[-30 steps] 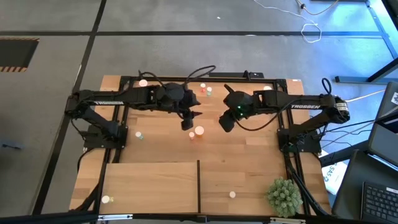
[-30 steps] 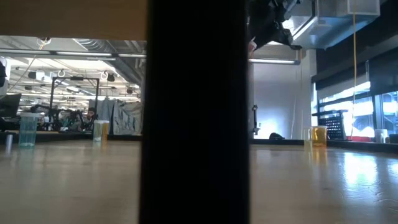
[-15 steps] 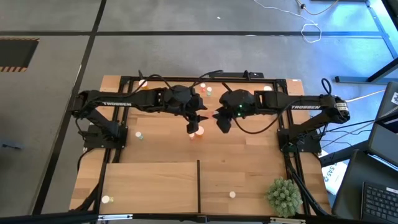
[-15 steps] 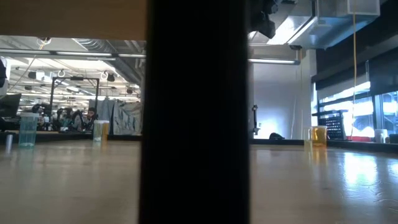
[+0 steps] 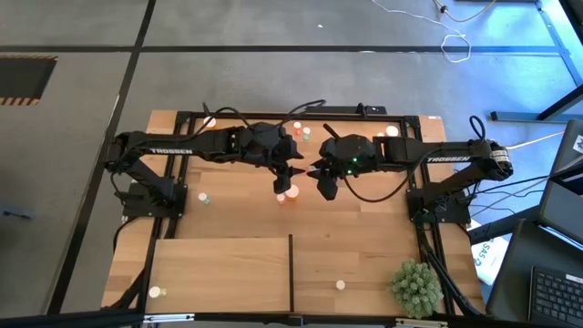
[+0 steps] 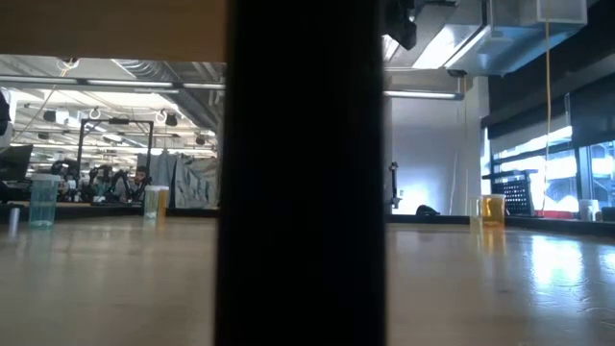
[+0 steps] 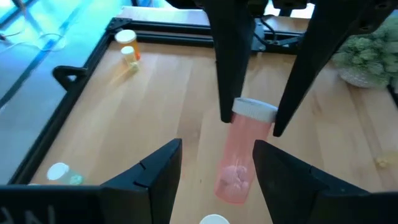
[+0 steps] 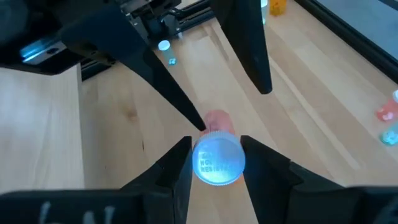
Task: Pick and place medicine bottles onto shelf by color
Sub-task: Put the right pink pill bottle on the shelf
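Handover over the bench centre: the left hand [image 7: 217,171] is still open around the orange medicine bottle [image 7: 239,155]. The right hand [image 8: 216,158] sits at its cap, and it has clenched. Next, probably a firm grip by the left hand, then carry to the shelf [image 5: 219,264] at 6 o'clock.

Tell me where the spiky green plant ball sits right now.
In the high view, the plant ball sits at the table's bottom-right corner, on the right arm's side, just right of the shelf.
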